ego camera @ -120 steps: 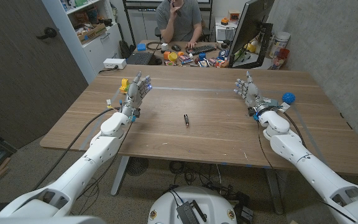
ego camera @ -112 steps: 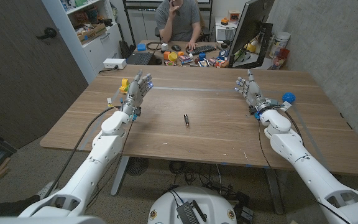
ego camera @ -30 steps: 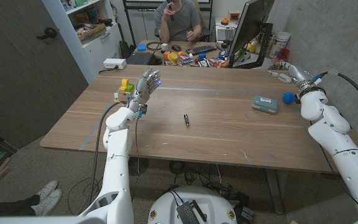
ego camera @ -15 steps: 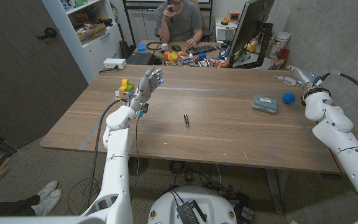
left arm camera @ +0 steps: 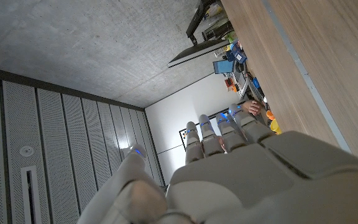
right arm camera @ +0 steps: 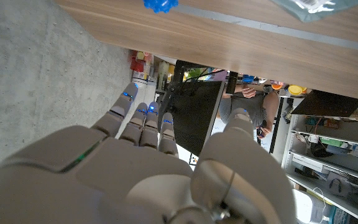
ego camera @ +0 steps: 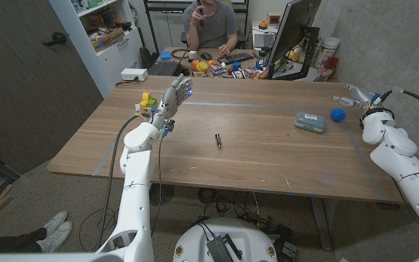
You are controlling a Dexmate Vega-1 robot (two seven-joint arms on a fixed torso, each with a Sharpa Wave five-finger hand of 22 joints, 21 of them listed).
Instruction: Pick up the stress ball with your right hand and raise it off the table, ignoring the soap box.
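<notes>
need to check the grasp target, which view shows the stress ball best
The head view: the whole blue stress ball sits on the table, apart from the soap box and the right hand. The right wrist view catches only part of the ball, cut off at the frame edge. The left wrist view gives nothing useful on it.

From my seat I see a wooden desk [ego camera: 253, 156] on grey carpet [ego camera: 42, 189]. Dark door [ego camera: 28, 73] at left, white shelving [ego camera: 111, 33] beside it. Bare concrete wall [ego camera: 391, 51] at right. Behind — a cluttered second desk [ego camera: 224, 69] with a monitor [ego camera: 297, 33], a person [ego camera: 209, 25] seated there.
</notes>
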